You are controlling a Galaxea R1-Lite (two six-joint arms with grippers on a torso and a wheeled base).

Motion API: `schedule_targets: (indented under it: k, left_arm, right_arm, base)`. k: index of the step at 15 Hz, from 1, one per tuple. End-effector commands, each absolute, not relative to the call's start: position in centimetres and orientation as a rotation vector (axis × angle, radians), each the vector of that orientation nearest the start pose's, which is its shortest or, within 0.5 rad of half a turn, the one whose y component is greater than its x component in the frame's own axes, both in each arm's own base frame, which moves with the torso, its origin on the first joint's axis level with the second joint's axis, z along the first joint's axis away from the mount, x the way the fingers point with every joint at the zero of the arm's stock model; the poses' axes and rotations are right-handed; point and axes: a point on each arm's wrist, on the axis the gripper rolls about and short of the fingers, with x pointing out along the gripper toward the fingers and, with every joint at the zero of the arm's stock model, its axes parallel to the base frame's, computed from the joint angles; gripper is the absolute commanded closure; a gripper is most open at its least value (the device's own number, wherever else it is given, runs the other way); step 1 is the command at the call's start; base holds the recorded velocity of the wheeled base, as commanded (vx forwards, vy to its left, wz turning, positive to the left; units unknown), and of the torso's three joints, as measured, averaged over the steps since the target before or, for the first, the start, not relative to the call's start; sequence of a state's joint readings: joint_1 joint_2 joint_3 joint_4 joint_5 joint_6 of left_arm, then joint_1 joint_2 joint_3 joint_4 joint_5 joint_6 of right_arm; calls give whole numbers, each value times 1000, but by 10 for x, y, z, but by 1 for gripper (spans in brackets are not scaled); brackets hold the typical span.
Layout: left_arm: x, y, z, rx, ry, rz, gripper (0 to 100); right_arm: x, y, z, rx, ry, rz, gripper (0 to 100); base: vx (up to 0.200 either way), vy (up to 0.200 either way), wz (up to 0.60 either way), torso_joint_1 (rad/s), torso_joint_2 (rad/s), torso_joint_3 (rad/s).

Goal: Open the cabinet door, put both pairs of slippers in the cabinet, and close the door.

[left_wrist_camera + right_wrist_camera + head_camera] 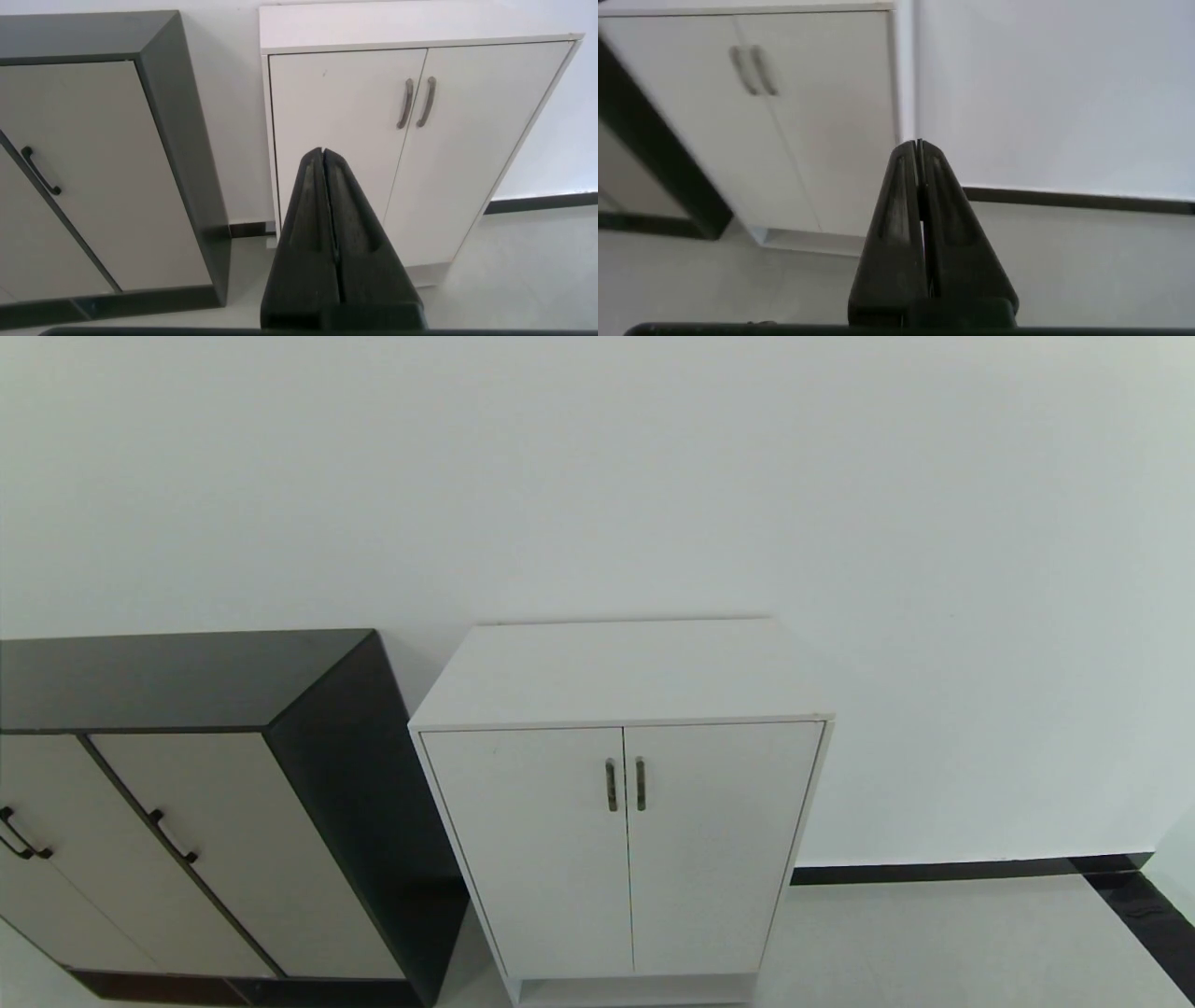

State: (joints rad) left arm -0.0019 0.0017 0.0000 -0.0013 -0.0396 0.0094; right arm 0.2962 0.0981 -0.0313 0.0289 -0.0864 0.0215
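Observation:
A white two-door cabinet (624, 803) stands against the wall with both doors closed. Two slim vertical handles (625, 784) meet at the centre seam. The same cabinet (411, 140) sits ahead in the left wrist view, with my left gripper (323, 154) shut and empty, well short of the doors. In the right wrist view the cabinet (775, 103) lies off to one side, and my right gripper (920, 147) is shut with nothing in it, pointing at the wall beside it.
A black cabinet (187, 784) with beige doors and black handles stands close to the white one's left side. A black skirting strip (934, 873) runs along the wall base to the right, above pale open floor (934, 943).

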Motion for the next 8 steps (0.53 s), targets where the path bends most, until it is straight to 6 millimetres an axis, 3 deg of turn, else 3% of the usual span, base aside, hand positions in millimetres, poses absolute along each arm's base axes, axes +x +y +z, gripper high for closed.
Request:
schedule_targets:
  k: [1, 4, 8]
  left_arm:
    - [-23, -1, 76, 9, 0, -41, 100]
    - [-23, -1, 76, 9, 0, -41, 100]
    - [-23, -1, 76, 9, 0, -41, 100]
  right_arm:
    - [-14, -8, 84, -10, 113, 260, 100]
    - [-11, -8, 87, -138, 152, 22, 100]
    - [-17, -10, 87, -84, 79, -140, 100]
  base:
    - [0, 0, 0, 0, 0, 0]
    - [0, 0, 0, 0, 0, 0]
    - [0, 0, 0, 0, 0, 0]
